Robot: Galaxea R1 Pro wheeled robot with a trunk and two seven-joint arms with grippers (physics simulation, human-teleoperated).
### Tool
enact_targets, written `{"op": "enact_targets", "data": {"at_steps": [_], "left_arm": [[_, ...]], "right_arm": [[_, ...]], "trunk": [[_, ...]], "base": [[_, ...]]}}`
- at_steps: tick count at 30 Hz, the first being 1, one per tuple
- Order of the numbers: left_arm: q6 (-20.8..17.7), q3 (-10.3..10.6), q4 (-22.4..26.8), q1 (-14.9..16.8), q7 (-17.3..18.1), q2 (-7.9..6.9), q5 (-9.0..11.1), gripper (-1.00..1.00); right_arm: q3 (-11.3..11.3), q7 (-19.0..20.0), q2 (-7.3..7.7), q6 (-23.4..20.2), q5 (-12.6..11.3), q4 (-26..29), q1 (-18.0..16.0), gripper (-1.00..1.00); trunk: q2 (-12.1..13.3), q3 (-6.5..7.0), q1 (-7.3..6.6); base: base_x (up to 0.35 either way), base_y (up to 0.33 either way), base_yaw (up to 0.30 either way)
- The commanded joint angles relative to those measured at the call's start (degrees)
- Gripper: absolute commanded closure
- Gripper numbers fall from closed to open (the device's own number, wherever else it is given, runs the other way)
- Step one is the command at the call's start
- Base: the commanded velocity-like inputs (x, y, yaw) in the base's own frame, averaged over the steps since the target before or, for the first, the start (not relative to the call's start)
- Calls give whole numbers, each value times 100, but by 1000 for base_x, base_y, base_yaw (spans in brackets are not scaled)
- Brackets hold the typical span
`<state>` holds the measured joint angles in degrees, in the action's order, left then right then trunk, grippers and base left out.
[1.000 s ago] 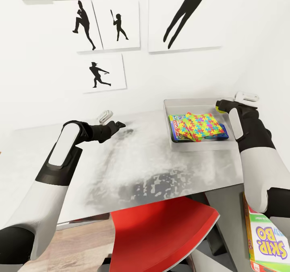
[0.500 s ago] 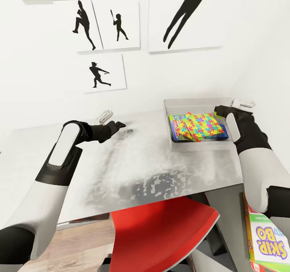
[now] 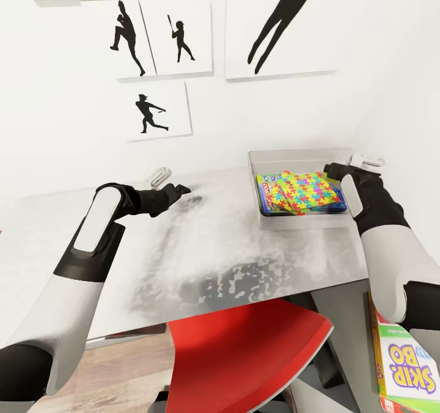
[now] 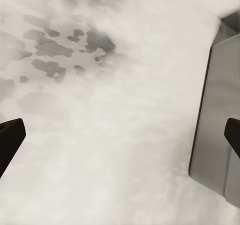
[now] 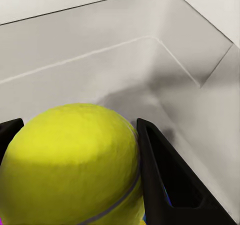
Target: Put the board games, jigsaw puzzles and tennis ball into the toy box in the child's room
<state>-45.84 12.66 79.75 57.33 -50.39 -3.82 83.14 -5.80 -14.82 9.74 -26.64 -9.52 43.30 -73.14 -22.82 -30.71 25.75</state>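
Nearest you, a white-red-green "Skip-Bo" board game box (image 3: 406,364) sits low beside your right arm, apparently off the light-grey table (image 3: 201,248). Your left gripper (image 3: 181,188) hangs spread and empty above that tabletop. Farther back, your right gripper (image 5: 75,185) clamps the yellow-green tennis ball (image 5: 70,165) over the shallow light-grey toy box (image 3: 293,156), which holds bright multicoloured jigsaw puzzle sheets (image 3: 305,192) on a blue game box (image 3: 269,199).

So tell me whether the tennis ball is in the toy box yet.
Not yet: tennis ball is clamped between right gripper fingers above the toy box.
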Motion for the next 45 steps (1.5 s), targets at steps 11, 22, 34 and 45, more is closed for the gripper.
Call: {"op": "enact_targets", "data": {"at_steps": [11, 22, 34, 45], "left_arm": [[5, 8, 6, 6, -59, -4, 61, -100], [3, 8, 10, 3, -59, -4, 62, -100], [4, 8, 13, -2, -59, -8, 62, -100], [5, 8, 14, -3, -59, -8, 62, -100]], "right_arm": [[9, -65, 6, 66, -84, -292, -58, 100], [9, -80, 10, 133, -85, -339, -75, 100], [9, -234, 6, 148, -85, -347, -81, 100], [9, -268, 3, 150, -85, -348, -88, 100]], "trunk": [[-10, -9, 3], [-10, -9, 3], [-10, -9, 3], [-10, -9, 3]], "base": [[0, 0, 0], [0, 0, 0], [0, 0, 0], [0, 0, 0]]}}
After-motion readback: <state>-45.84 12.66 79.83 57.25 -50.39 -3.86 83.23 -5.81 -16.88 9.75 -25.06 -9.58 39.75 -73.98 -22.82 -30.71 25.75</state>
